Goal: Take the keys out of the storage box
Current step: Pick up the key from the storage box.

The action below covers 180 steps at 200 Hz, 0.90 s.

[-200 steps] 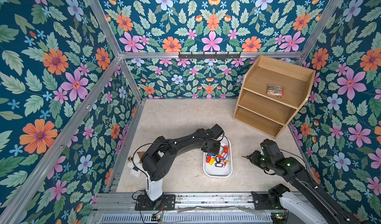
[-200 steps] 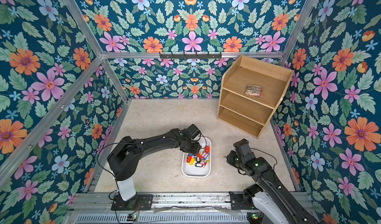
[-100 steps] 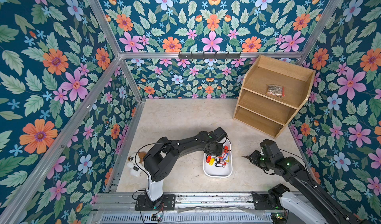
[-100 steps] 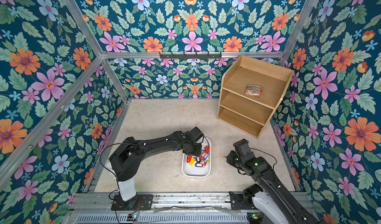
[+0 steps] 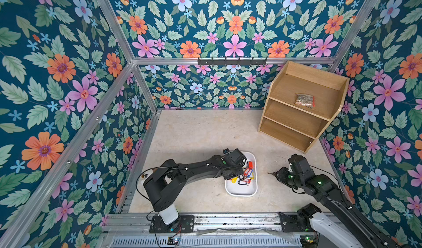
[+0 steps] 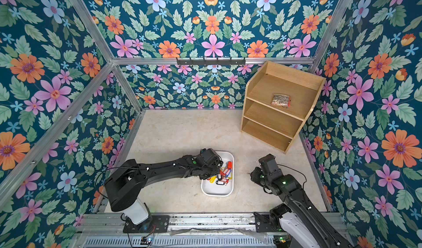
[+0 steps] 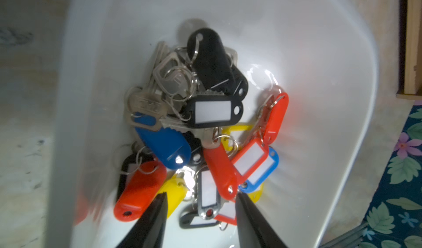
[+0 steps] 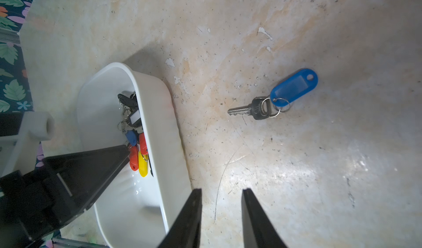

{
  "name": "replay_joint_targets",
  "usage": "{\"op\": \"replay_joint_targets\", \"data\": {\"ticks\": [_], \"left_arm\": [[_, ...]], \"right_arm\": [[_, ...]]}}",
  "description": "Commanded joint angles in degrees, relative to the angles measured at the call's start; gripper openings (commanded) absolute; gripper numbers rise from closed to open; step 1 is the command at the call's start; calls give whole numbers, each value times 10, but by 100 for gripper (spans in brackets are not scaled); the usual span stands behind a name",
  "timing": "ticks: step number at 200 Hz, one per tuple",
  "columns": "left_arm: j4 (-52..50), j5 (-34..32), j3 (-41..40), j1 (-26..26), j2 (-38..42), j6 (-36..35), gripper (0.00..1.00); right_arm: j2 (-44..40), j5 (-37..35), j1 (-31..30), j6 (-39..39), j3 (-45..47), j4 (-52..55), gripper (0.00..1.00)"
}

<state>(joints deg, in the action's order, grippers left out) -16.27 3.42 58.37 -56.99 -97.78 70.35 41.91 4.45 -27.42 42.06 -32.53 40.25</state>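
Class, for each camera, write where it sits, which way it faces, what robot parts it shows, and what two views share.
Top views: overhead from the front, facing down; both arms, white plastic storage box, wooden shelf unit.
Left wrist: above the box, facing the tagged metal keys; open left gripper.
Right wrist: beside the box, facing the floor and a loose blue-tagged key; open right gripper.
Shared: box and keys.
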Motion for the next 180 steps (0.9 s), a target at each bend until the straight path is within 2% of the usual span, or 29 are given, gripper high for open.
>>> {"op": "replay_joint_targets", "data": {"ticks": [1, 27, 90, 180], "left_arm": [[45, 21, -1, 1, -14, 64, 53], [68, 25, -7, 0, -20, 89, 51], [22, 20, 35, 1, -53, 74, 46], [6, 10, 33, 0, -63, 62, 13]], "right_arm": [[-6, 1, -1, -3, 3, -9, 34], [-14, 2, -1, -2, 3, -8, 33], [-25, 6, -1, -2, 8, -14, 32], [-38, 7, -1, 1, 11, -12, 30]]}}
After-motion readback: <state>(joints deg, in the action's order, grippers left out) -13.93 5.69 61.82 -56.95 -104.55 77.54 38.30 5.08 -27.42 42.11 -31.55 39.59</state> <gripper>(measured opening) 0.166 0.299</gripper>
